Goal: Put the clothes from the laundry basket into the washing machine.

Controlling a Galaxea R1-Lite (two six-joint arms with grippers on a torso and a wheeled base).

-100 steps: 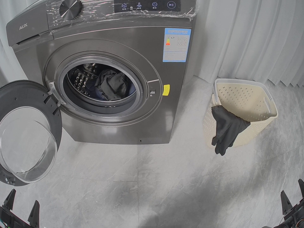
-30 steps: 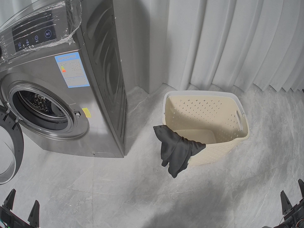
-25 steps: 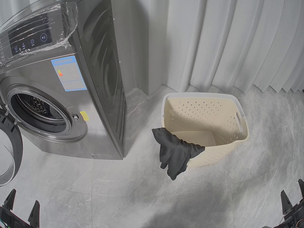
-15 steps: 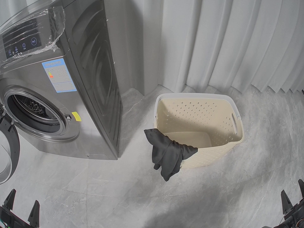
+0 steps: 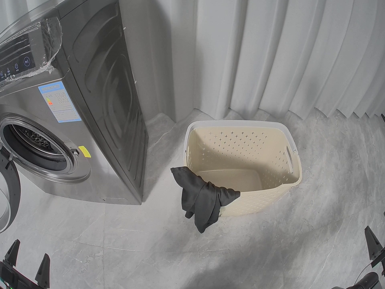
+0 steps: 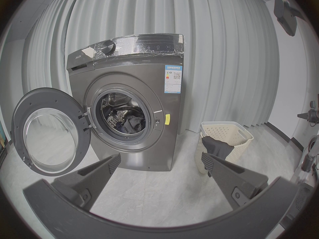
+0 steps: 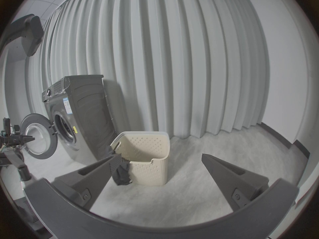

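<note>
Clothes (image 6: 128, 123) sit in the washer (image 6: 133, 73); one garment (image 5: 200, 201) hangs over the basket (image 5: 240, 123) rim. Left claw (image 6: 160, 156) and right claw (image 7: 159, 156) gape empty.

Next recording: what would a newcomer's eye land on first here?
A dark garment hangs over the rim of the cream basket, mostly outside it. Left of the basket stands the grey washer, its door swung open, with dark clothes in the drum.
</note>
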